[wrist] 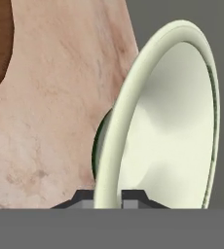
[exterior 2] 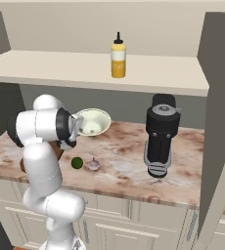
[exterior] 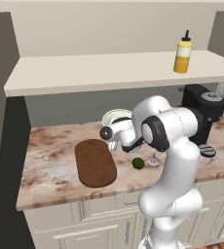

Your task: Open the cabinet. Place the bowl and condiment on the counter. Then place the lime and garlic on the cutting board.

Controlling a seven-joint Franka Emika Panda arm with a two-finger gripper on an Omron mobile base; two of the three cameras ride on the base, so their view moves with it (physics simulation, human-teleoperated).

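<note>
Bowl (wrist: 172, 131) rim pinched by gripper (wrist: 108, 197) over counter (wrist: 50, 121)

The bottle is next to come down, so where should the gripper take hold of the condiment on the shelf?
Grip the condiment around its yellow body, at or just below the paler label band, coming in level from the open front of the cabinet shelf. It stands upright with bare shelf on both sides, so the fingers could probably close across it; the thin black nozzle looks too slim to hold.

Bowl (exterior 2: 92, 122) tilted (condiment (exterior 2: 118, 55) apparently shelved).
</note>
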